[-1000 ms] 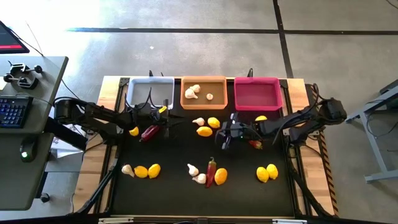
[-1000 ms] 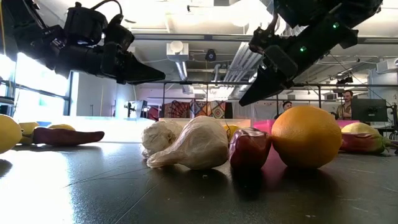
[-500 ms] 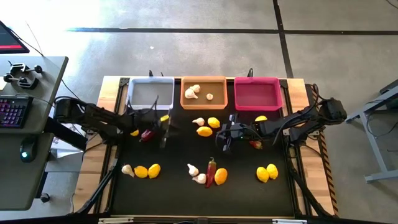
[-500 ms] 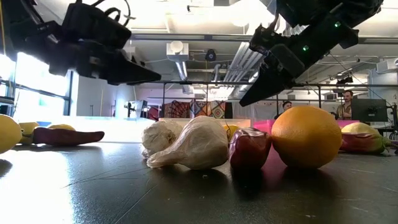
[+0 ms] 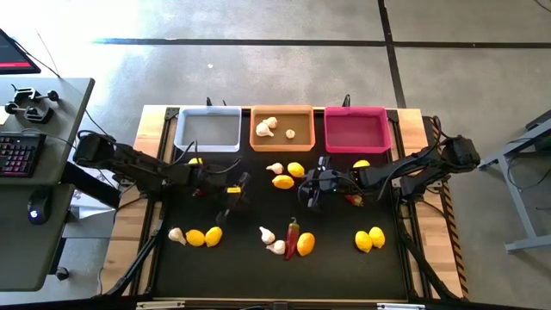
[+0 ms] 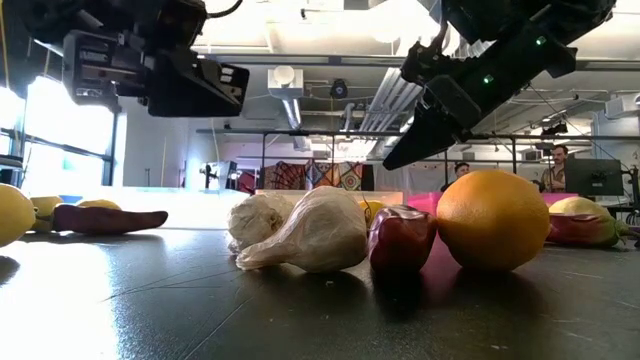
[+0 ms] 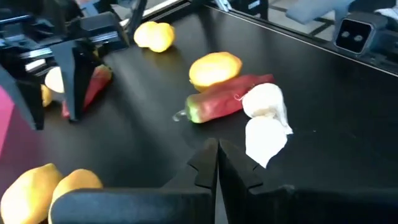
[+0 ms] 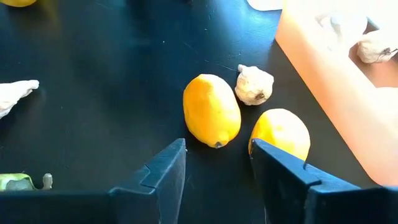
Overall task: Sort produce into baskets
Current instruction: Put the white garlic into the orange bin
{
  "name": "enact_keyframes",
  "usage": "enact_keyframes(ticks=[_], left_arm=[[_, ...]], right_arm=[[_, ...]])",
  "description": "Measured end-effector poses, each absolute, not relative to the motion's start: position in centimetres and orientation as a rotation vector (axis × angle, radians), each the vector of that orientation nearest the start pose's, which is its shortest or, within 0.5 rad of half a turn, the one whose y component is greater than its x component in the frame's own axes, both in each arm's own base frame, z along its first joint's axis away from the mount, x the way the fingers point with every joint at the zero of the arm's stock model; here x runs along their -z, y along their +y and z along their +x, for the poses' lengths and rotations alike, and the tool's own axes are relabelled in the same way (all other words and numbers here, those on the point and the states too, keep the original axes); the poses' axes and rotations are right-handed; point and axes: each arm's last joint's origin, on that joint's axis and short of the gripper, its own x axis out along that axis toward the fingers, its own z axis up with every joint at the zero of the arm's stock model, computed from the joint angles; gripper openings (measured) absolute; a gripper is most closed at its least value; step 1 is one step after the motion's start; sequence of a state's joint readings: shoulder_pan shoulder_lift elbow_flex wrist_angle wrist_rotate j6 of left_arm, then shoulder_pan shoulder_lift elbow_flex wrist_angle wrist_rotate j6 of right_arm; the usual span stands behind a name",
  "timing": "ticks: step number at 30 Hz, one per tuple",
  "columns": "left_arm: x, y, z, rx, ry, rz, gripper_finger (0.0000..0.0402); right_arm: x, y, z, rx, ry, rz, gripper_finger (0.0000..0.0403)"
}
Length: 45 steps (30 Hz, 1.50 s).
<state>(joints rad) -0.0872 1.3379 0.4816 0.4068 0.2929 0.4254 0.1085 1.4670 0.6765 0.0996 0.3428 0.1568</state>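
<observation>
you are looking down on a black table (image 5: pixel 344 275) with three baskets in a row along its far edge: a white basket (image 5: pixel 208 128), an orange basket (image 5: pixel 282 127) beside it holding three garlic bulbs (image 5: pixel 266 127), and a pink basket (image 5: pixel 356 129) on the other side of the orange one.

your left arm reaches in from the white basket's side; the left gripper (image 5: pixel 234 191) hangs above the mat in front of the gap between the white and orange baskets, its fingers (image 7: pixel 214 163) pressed together on nothing. a dark red chili (image 5: pixel 201 187) and a lemon (image 5: pixel 196 161) lie by that arm, in front of the white basket.

your right arm comes in from the pink basket's side; the right gripper (image 5: pixel 312 191) sits in front of the gap between the orange and pink baskets, its fingers (image 8: pixel 165 165) spread apart and holding nothing. just before the orange basket lie two lemons (image 8: pixel 212 110) and a garlic bulb (image 8: pixel 254 85), the bulb beside them on the white basket's side.

farther out from the orange basket, toward the near edge, a chili (image 5: pixel 293 235) lies with a lemon (image 5: pixel 306 244) and two garlic bulbs (image 5: pixel 272 241). more lemons (image 5: pixel 371 238) lie out from the pink basket, and a garlic bulb with two lemons (image 5: pixel 205 236) out from the white one.
</observation>
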Motion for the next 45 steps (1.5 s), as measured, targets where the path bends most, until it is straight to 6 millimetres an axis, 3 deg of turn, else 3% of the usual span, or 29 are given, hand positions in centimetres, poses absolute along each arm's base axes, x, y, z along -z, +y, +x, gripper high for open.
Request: enact_keyframes(ticks=[6, 16, 23, 30, 37, 41, 45], left_arm=[[-16.0, -3.9, 26.4, 0.519, 0.416, 0.357, 0.0026], [-12.1, -6.9, 29.7, 0.618, 0.555, 0.348, 0.0135], [-10.2, -7.1, 30.8, 0.578, 0.657, 0.371, 0.0169], [-9.5, -7.2, 31.2, 0.597, 0.672, 0.343, 0.0133], [-9.7, -6.1, 31.0, 0.615, 0.697, 0.309, 0.0021], [-10.8, -4.4, 30.8, 0.559, 0.711, 0.313, 0.0014], [-13.3, -2.0, 30.8, 0.466, 0.652, 0.276, 0.0007]], right_arm=[[-17.4, 2.1, 28.0, 0.279, 0.652, -0.005, 0.0179], [-17.4, 2.5, 28.0, 0.263, 0.650, -0.014, 0.0179], [-17.5, 2.6, 28.1, 0.249, 0.642, -0.049, 0.0179], [-17.5, 2.6, 28.1, 0.246, 0.643, -0.058, 0.0179], [-17.5, 2.6, 28.1, 0.246, 0.643, -0.058, 0.0179], [-17.5, 2.6, 28.1, 0.246, 0.644, -0.058, 0.0179], [-17.4, 2.6, 28.0, 0.246, 0.652, -0.060, 0.0179]])
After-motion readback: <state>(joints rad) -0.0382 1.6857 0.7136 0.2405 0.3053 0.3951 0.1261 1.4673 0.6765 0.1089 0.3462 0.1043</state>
